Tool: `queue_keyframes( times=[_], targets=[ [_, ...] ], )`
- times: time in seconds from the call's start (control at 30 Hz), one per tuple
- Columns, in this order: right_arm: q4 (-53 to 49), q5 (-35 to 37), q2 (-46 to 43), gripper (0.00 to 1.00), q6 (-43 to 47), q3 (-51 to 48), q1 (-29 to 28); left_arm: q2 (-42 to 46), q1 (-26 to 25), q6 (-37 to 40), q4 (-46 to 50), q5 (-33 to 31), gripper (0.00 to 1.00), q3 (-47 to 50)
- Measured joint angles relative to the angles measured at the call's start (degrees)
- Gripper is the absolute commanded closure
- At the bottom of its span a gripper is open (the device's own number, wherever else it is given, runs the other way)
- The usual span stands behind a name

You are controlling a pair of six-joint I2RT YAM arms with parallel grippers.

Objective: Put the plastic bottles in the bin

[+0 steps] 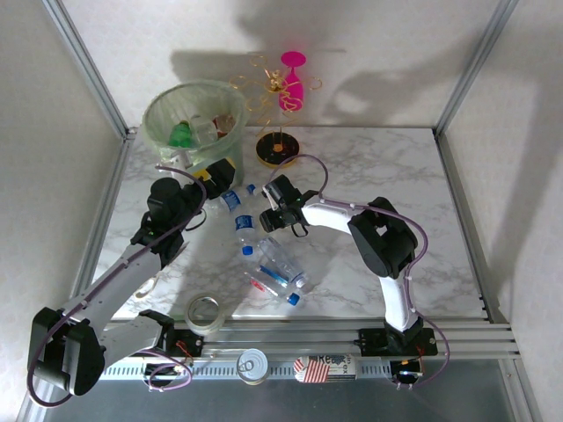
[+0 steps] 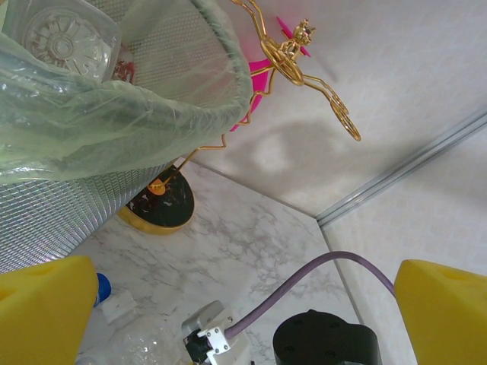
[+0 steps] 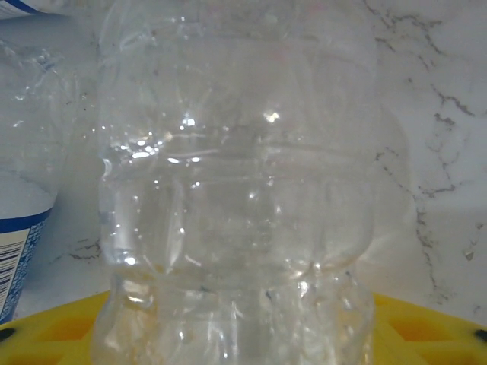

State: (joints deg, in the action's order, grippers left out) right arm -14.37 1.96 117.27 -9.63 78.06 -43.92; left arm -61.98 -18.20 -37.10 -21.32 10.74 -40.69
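The right jaws are set about a clear bottle [image 3: 236, 190] lying near the middle of the desk [image 1: 378, 167]. The right wrist view looks straight onto its ribbed wall, with a yellow pad [image 3: 426, 327] on either side. Whether the pads pinch the plastic or stand a little off it, I cannot tell. Coming at the bottle across its body makes sense: the wall is round, thin and slippery, so a hold across the width looks the likeliest to keep. A blue-labelled bottle [image 3: 15, 251] lies just beside it and could be nudged.

The left jaws stand wide, nothing between their yellow pads [image 2: 445, 312]. They hang beside the bin [image 1: 154, 119] near the desk's far left corner, probably kept there to stay out of the other arm's way.

Further out, the loose bottles lie bunched around the desk's middle: a blue-capped one [image 1: 231, 200] toward the bin, another [image 1: 246, 230] nearer, and a red-labelled one [image 1: 266, 285] toward the near edge. The bin already holds a green bottle [image 1: 181, 134] and a clear one [image 2: 68, 34], so the job looks partly done.

A gold wire stand [image 1: 277, 149] and a pink goblet [image 1: 292, 79] sit by the far edge. A tape roll [image 1: 203, 312] sits by the near one. None of these belongs in the bin.
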Motion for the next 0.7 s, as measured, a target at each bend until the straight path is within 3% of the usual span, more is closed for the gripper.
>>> queue_keyframes(
  times=[0.27, 0.7],
  targets=[
    [2.4, 0.6, -3.7, 0.52, 0.3, -3.3, 0.0, -0.6, -0.4, -1.4, -1.6, 0.0, 0.0, 0.0],
    [19.4, -2.0, -27.1, 0.52, 1.1, -18.8, 0.0, -0.8, -6.9, -4.5, -7.5, -1.1, 0.0, 1.0]
  ],
)
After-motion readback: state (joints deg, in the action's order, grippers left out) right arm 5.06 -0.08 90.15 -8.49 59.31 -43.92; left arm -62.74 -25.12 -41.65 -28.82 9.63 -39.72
